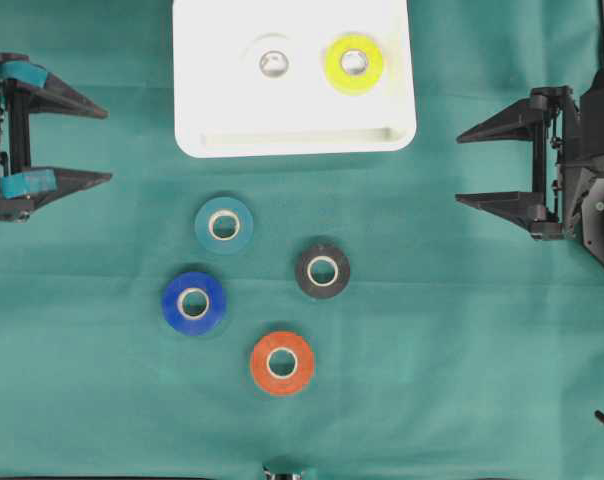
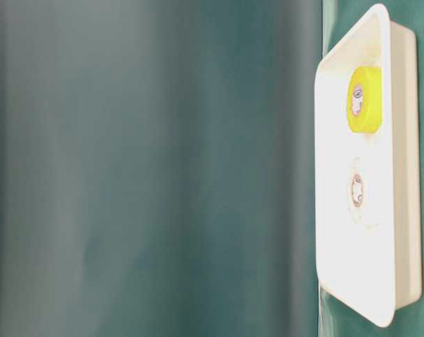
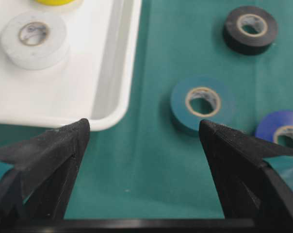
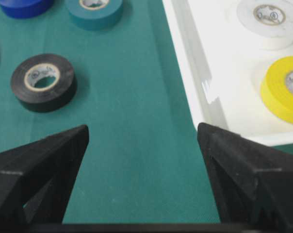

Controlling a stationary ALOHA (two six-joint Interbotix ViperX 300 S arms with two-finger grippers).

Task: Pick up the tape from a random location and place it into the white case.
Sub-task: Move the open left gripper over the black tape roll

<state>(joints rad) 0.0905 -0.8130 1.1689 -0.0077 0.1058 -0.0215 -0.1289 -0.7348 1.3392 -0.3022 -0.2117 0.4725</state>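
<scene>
Inside the white case (image 1: 292, 140) I see yellow tape (image 1: 355, 64) and white tape (image 1: 273, 64); my left gripper (image 1: 94, 145) and right gripper (image 1: 472, 167) gape released, grasping nothing.

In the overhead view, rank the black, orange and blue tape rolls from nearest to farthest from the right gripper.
From the open right gripper:
1. Black tape, mid-cloth, nearest the right side.
2. Orange tape, lower centre.
3. Blue tape, farthest left.

Left tool (image 1: 108, 146) and right tool (image 1: 458, 168) (both empty) wide apart
</scene>
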